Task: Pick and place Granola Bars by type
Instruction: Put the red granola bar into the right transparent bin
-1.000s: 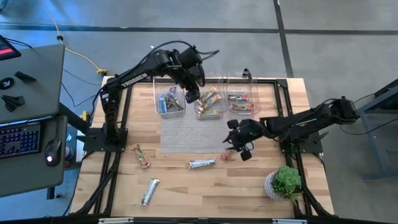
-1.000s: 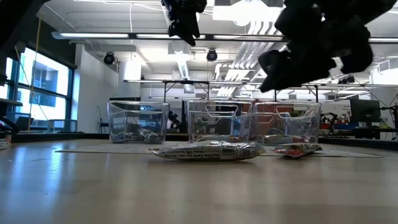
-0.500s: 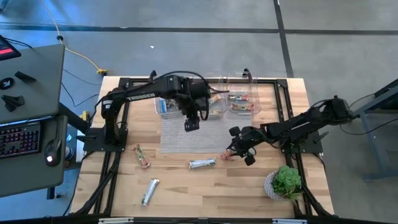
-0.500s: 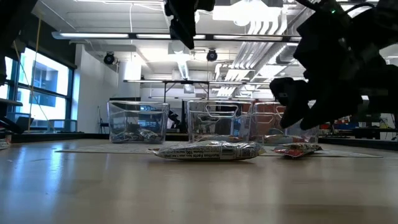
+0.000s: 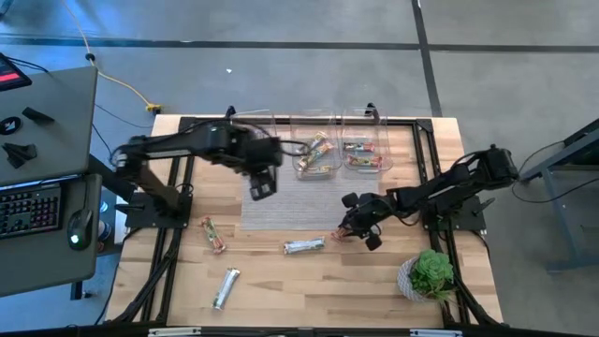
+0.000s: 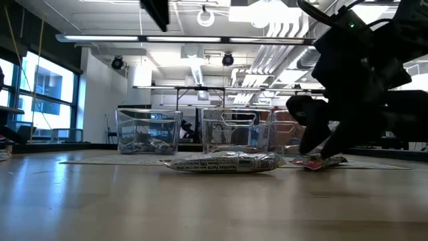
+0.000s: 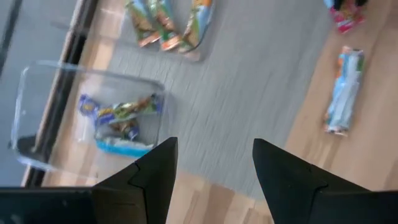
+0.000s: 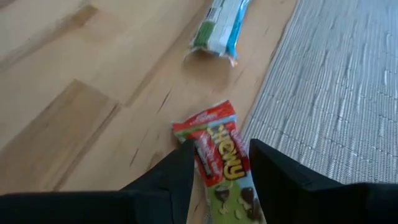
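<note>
Two dark fingers of the right gripper stand apart on either side of a red bar. They are not squeezing it. The red bar lies flat on the wooden table, right beside the edge of the grey mat, and its long side runs straight out ahead between the fingers. A little farther on, a silver bar lies on the wood, long side across the table. More bars lie nearer the front edge. Farther off, the left gripper hangs over the mat with its fingers half open and nothing in them. At the back stand three clear bins with bars inside.
</note>
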Available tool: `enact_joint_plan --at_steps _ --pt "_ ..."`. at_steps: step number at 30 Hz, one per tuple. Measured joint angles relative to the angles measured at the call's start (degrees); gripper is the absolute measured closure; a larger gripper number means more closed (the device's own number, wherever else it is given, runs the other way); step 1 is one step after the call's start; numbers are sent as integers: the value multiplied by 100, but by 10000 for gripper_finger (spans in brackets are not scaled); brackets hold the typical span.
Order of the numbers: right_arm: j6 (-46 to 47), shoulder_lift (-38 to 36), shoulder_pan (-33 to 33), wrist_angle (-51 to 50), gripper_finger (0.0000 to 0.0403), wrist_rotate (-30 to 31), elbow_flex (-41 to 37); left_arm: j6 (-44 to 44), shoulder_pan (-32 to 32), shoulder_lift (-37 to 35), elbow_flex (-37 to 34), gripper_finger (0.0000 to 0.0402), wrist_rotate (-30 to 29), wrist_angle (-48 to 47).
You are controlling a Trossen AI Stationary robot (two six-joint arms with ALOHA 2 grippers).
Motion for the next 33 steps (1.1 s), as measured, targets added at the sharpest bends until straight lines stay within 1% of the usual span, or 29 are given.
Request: enact_joint_plan --at_steps 3,5,9,11,13,15,18,27,30,33 --pt "-164 3 -14 -158 265 -2 0 -191 -14 -708 -1045 199 -109 417" --pt "-227 1 -19 -248 265 -1 4 -208 -10 -1217 -1839 199 -40 1025" --pt "-346 1 -25 -306 265 53 7 -202 -12 -2018 -3258 199 431 2668" --pt "-520 1 -21 -337 265 160 7 -176 -12 -2243 -3768 199 752 3317" --pt "-619 1 -21 -345 265 361 4 -176 -14 -2360 -4122 199 898 3732" --pt "-606 3 -23 -361 265 692 4 -175 -12 -2378 -4331 199 905 3938" --pt "-589 3 -23 -373 265 941 -7 -167 -10 -2350 -4472 199 899 4038" --pt "-478 5 -95 -359 269 879 -7 -163 -10 -2295 -4480 199 865 4067" --pt "-408 9 -98 -252 284 924 -9 -163 -10 -2295 -4480 199 865 4064" --pt "-97 9 -101 -8 310 925 -9 -163 -10 -2295 -4480 199 864 4063"
